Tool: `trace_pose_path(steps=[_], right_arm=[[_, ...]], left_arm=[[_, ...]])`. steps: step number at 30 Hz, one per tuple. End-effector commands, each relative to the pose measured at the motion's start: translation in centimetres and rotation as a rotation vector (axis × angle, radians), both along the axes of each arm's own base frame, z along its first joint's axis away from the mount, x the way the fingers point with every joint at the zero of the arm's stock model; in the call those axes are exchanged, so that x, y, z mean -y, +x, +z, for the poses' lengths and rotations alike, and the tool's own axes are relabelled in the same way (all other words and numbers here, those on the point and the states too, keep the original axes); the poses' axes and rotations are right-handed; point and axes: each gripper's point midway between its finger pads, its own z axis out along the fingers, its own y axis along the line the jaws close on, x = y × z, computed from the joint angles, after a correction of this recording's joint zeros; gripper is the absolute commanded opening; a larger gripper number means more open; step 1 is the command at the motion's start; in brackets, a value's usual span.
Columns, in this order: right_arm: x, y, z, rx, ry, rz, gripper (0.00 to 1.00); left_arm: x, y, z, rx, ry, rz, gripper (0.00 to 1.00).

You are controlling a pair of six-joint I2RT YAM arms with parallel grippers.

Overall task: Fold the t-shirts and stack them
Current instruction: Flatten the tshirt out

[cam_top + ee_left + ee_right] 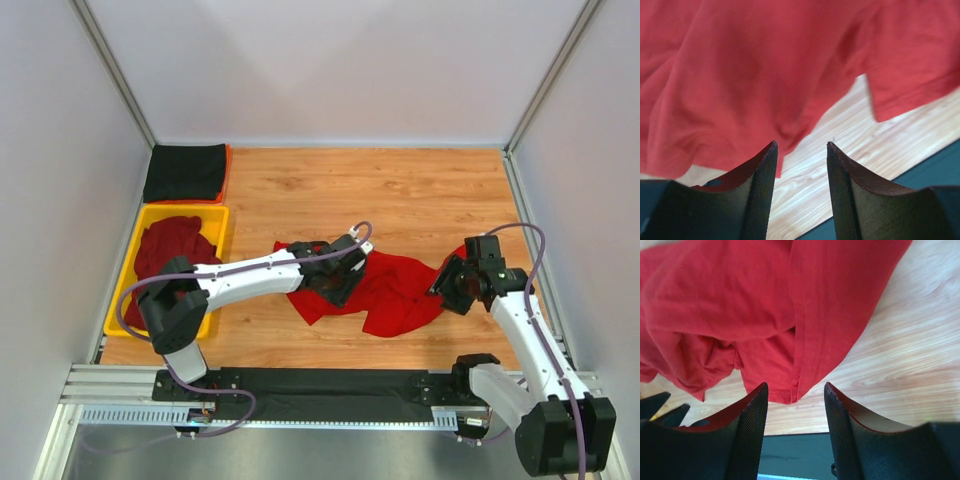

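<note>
Right, I'm watching the red t-shirt (385, 295) lying crumpled mid-way across the table (400, 190), between both arms. The left gripper (801, 145) and right gripper (795, 386) are hovering with jaws apart, clasping nothing. It's looking soft, light and floppy, so I'm aiming for hem edges.

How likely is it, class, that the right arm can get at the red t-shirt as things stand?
Probably yes: the right gripper hangs open at the edge of the red t-shirt, nothing between them.
</note>
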Motion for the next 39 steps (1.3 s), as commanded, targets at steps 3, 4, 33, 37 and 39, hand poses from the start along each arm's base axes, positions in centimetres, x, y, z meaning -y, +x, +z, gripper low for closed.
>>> trace_pose_path(steps=[3, 4, 33, 37, 39], right_arm=[[-2.1, 0.4, 0.1, 0.045, 0.058, 0.030, 0.50], [-1.8, 0.4, -0.3, 0.040, 0.039, 0.024, 0.50], [-0.7, 1.8, -1.3, 0.060, -0.039, 0.030, 0.50], [-0.8, 1.6, -1.2, 0.061, -0.032, 0.035, 0.50], [-0.7, 1.7, -1.1, 0.069, -0.034, 0.032, 0.50]], left_arm=[[-3.2, -0.2, 0.0, -0.013, -0.022, 0.116, 0.52], [-3.9, -0.5, -0.8, -0.030, -0.018, 0.120, 0.53], [5.8, 0.2, -1.1, 0.155, 0.023, -0.247, 0.53], [6.1, 0.9, -3.1, 0.143, 0.095, -0.242, 0.53], [6.0, 1.0, -4.0, 0.134, 0.118, -0.238, 0.52]])
